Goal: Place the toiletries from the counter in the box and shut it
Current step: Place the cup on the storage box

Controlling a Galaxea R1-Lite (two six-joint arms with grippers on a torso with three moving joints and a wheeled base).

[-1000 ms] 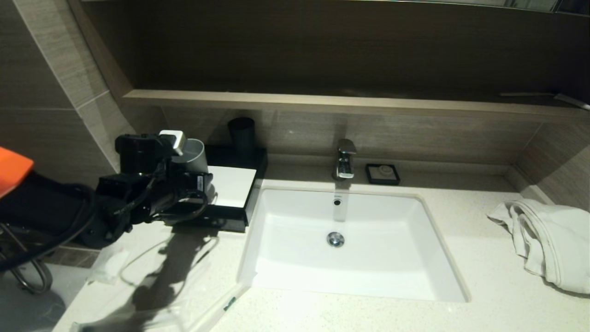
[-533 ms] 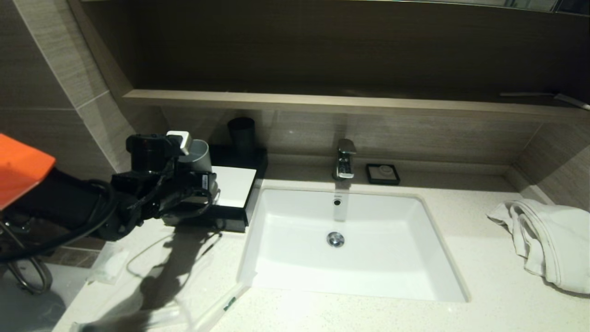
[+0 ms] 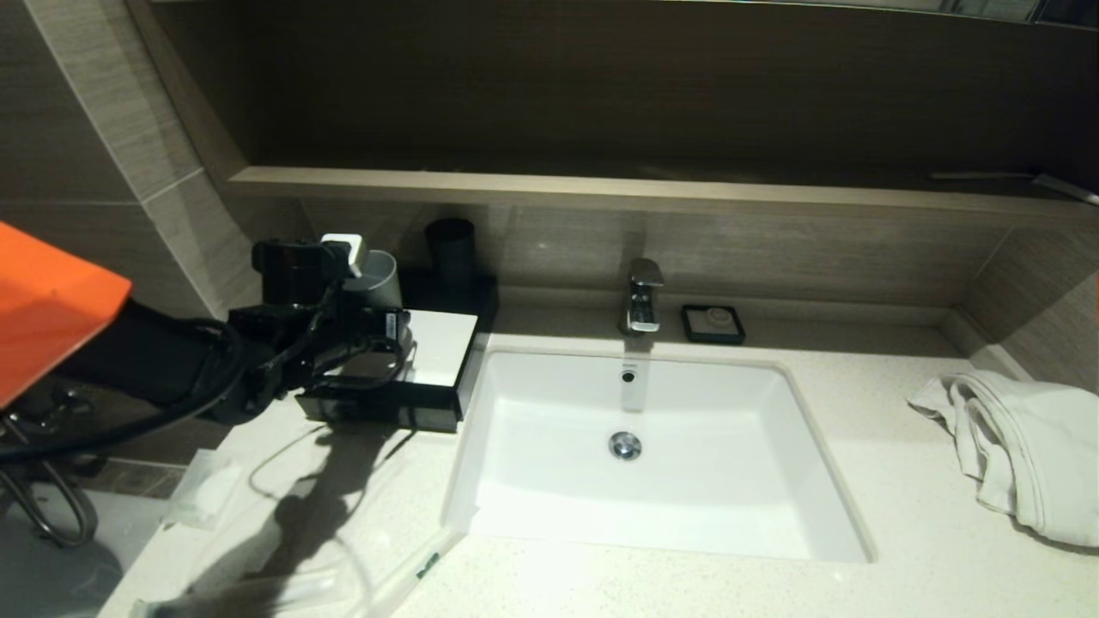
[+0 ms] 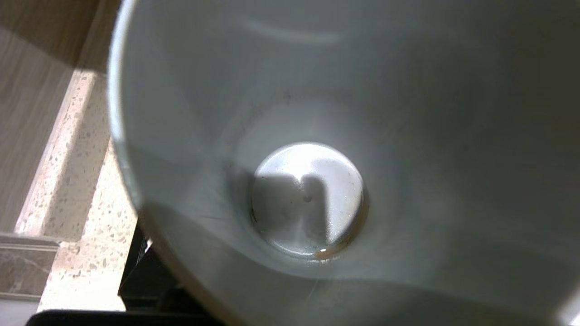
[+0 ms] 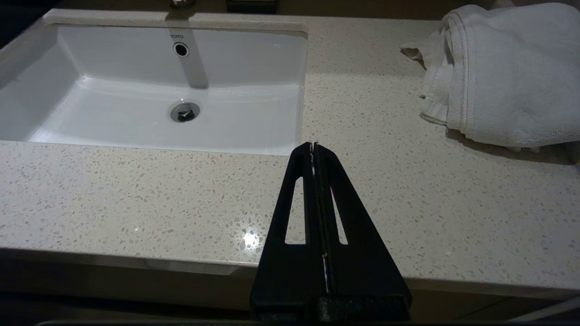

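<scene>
The counter carries the box, sachets, a towel.

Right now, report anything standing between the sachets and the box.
Nothing lies on the counter between sachets and box. Above that path, the left gripper holds the cup over the box's top. The right gripper hangs shut over the counter's front, well clear.

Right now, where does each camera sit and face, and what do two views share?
Head: high, looking down at counter, basin and box; left arm shows.
Left wrist: behind the left gripper, looking into the cup it holds.
Right wrist: low before the counter, facing the basin; shut right gripper shows.
Shared: head and right wrist both show basin and towel.
</scene>
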